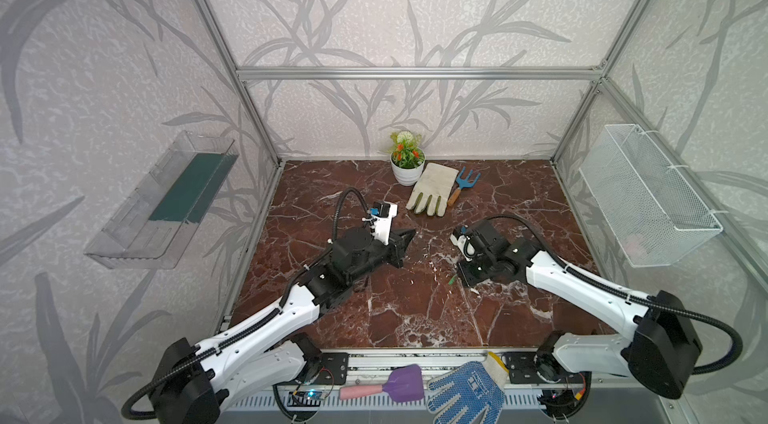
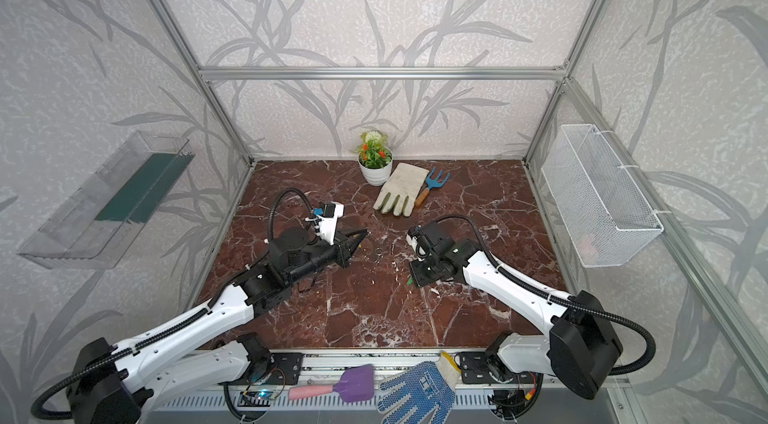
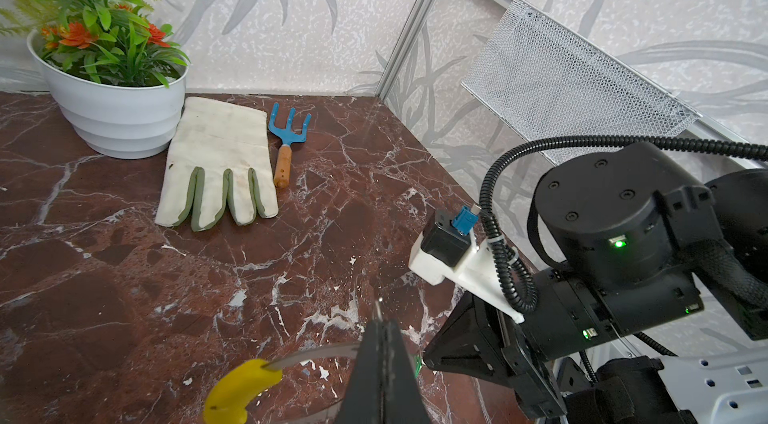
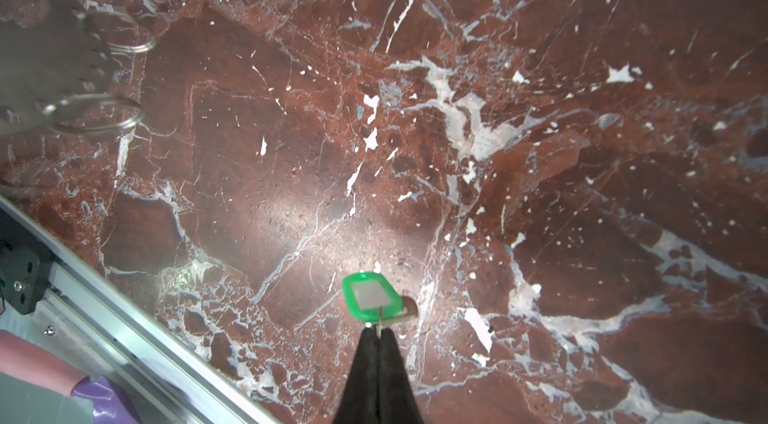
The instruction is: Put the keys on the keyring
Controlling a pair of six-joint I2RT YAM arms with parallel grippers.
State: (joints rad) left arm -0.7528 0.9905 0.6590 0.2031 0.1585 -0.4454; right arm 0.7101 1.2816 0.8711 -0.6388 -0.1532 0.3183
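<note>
- Broadly, both arms reached in over the middle of the table [image 1: 415, 318], their tips aimed at each other with a bare gap between them.
- Left gripper [image 3: 380, 324] was fully shut on the keyring [image 3: 316, 355], pinching its grey wire just beside the yellow sleeve [image 3: 241, 384]. A short metal end poked out past the fingertips (probably the wire's free end, though I could not be sure). Whether the keyring touched the table could not be told.
- Right gripper [image 4: 379, 331] was likewise fully shut, nipping the thin loop [image 4: 379, 318] of the tag [image 4: 371, 296]. The tag stuck out beyond the fingers with its long axis slanted across them and its label window facing the wrist camera.
- In both top views the tag [image 1: 451, 279] showed as a green speck at the right gripper's tip. It lay to the right of the left gripper [image 1: 410, 234] and nearer the front edge, close to it but apart.
- From the right wrist, the keyring's small rings [image 4: 129, 124] showed blurred, well off to one side of the tag, so the loop was not yet lined up with the wire.
- The coming move turned, I judged, on that offset. The right gripper, being nearer and carrying the lighter piece, would need to swing the loop across to the wire's end.
</note>
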